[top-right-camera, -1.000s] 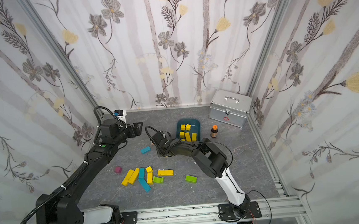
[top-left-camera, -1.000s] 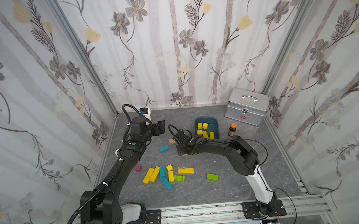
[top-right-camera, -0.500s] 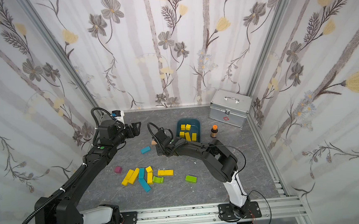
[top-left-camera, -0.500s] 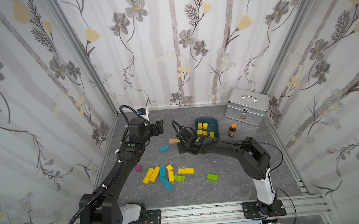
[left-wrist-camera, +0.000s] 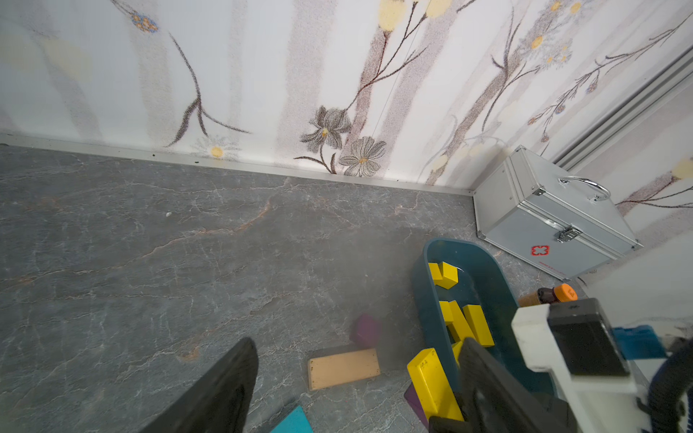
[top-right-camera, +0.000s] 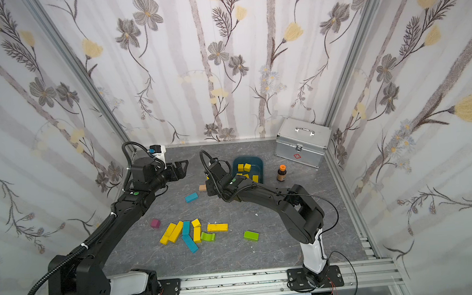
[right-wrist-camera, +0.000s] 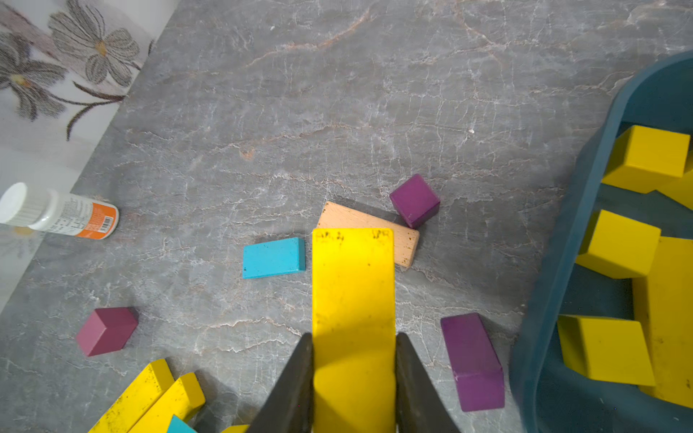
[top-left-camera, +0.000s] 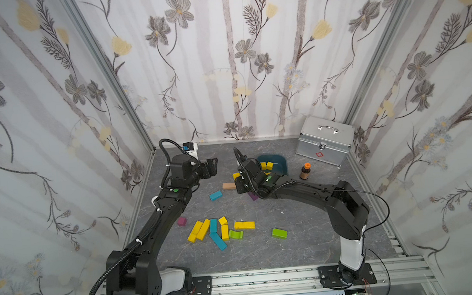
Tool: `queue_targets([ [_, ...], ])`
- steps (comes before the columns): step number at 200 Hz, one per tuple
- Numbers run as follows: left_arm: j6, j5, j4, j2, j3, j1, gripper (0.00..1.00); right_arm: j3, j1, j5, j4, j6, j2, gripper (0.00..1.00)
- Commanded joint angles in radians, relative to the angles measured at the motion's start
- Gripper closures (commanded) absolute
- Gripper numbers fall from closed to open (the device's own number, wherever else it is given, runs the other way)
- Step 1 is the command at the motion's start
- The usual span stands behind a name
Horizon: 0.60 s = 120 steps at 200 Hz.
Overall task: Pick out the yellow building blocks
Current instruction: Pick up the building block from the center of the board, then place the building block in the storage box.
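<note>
My right gripper [right-wrist-camera: 352,337] is shut on a yellow bar [right-wrist-camera: 352,292], its jaws pressed against the bar's two long sides. It hangs above the floor just left of the teal bin [top-left-camera: 283,161]. The held bar [left-wrist-camera: 431,382] also shows in the left wrist view, beside the bin's wall [left-wrist-camera: 427,300]. Several yellow building blocks [right-wrist-camera: 618,243] lie inside the bin [right-wrist-camera: 562,243]. More yellow blocks [top-left-camera: 203,228] lie in a cluster near the front in both top views, among them a lone bar [top-right-camera: 217,227]. My left gripper [top-left-camera: 213,165] hovers open and empty at the back left.
A silver case [top-left-camera: 325,139] stands at the back right, with a brown orange-capped bottle [top-left-camera: 305,171] in front of it. A tan bar [top-left-camera: 228,186], teal block [top-left-camera: 215,195], purple cube [top-left-camera: 182,221] and lime-green blocks [top-left-camera: 279,233] lie about. A white bottle [right-wrist-camera: 56,215] stands by the wall.
The right arm's elbow has swung to the right, and its gripper has shifted slightly toward the bin with the yellow bar still in it. The left arm has barely moved.
</note>
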Motion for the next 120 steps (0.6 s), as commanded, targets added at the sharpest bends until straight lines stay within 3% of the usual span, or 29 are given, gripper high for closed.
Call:
queue_targets([
  [1,-0.02,0.024,0.044,0.013,-0.001,-0.016,0.16,-0.017,-0.019,-0.003,0.055,-0.006,-0.027,0.8],
  [120,-0.014,0.117,-0.004,0.163,0.051,-0.236,0.16,-0.159,-0.181,0.005,0.099,-0.009,-0.115,0.8],
])
